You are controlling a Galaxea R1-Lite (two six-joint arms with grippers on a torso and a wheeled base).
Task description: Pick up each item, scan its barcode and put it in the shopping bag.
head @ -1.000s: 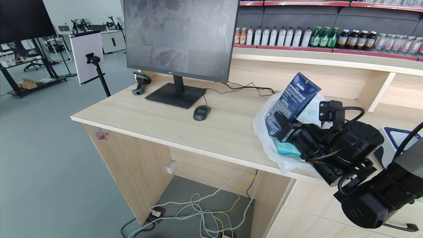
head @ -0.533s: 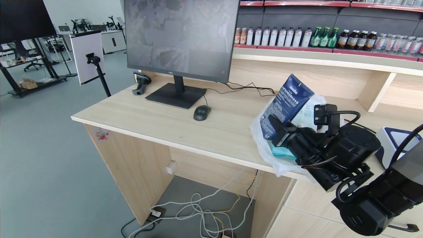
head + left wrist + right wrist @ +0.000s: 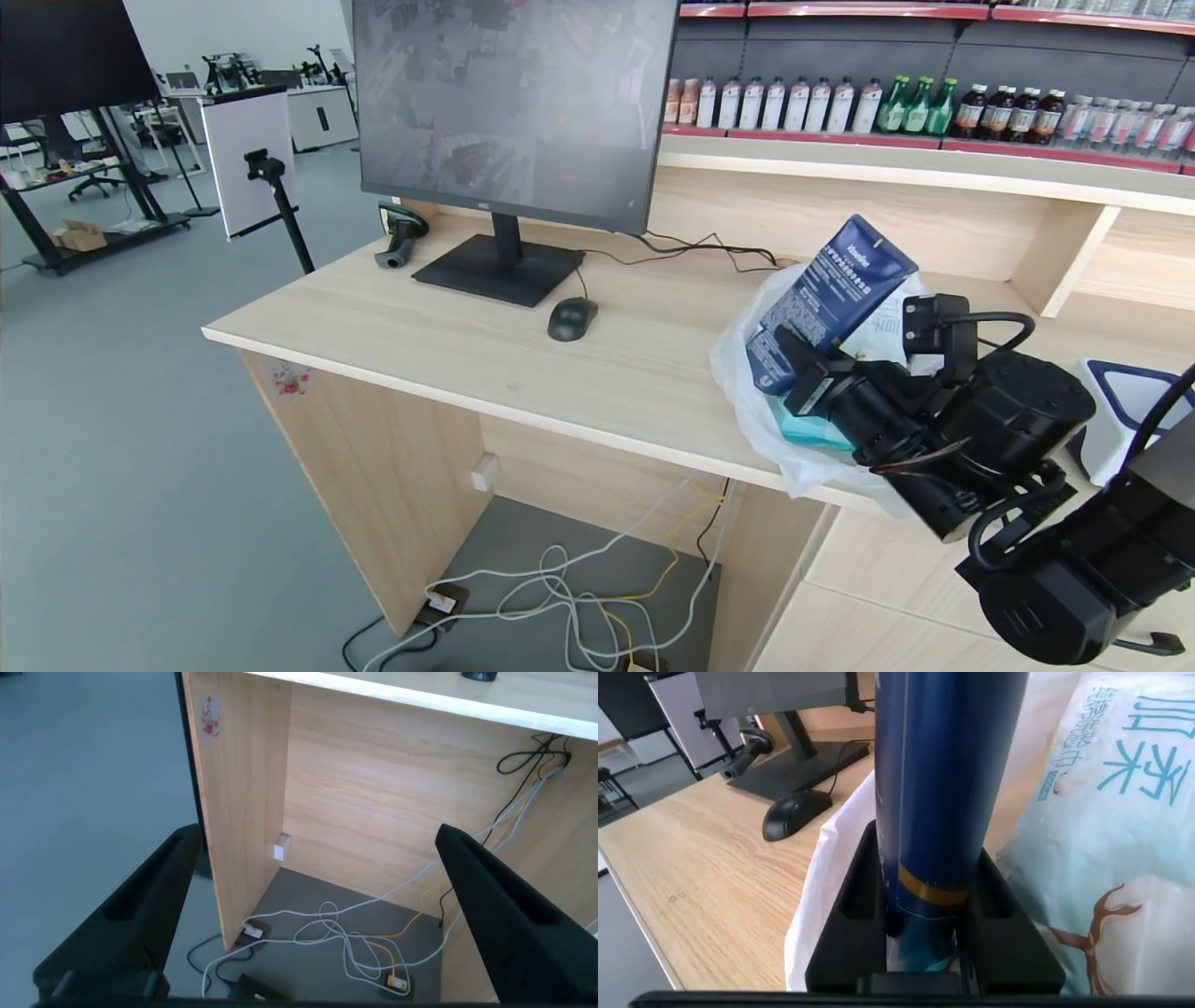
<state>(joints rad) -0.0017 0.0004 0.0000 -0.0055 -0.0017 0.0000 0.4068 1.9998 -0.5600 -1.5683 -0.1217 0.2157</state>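
The desk (image 3: 448, 336) has a long front edge running toward the robot's right, and the white shopping bag (image 3: 747, 392) sits right at that edge, its lower bulge spilling over it. Between the bag and the mouse (image 3: 571, 318) lies a broad bare stretch of desktop; farther back stand the monitor (image 3: 513, 103) and, beside its base, a handheld scanner (image 3: 400, 235). Behind the bag a raised wooden ledge closes off the rear, with a row of bottles (image 3: 840, 103) on the shelf above. The right gripper (image 3: 801, 369) is clamped on the bottom end of a blue pouch (image 3: 831, 289), holding it tilted over the bag's open mouth, its top leaning to the right. The pouch is dark blue with pale print on its face and a gold band near the gripped end (plain in the right wrist view (image 3: 943, 784)). Just beside it in the bag stands a white tissue pack (image 3: 1102, 831) with teal lettering, and something teal (image 3: 808, 429) lies lower down. The left gripper (image 3: 313, 924) hangs spread wide and empty, below desktop level, facing the desk's leg space and its loose cables (image 3: 346, 943).
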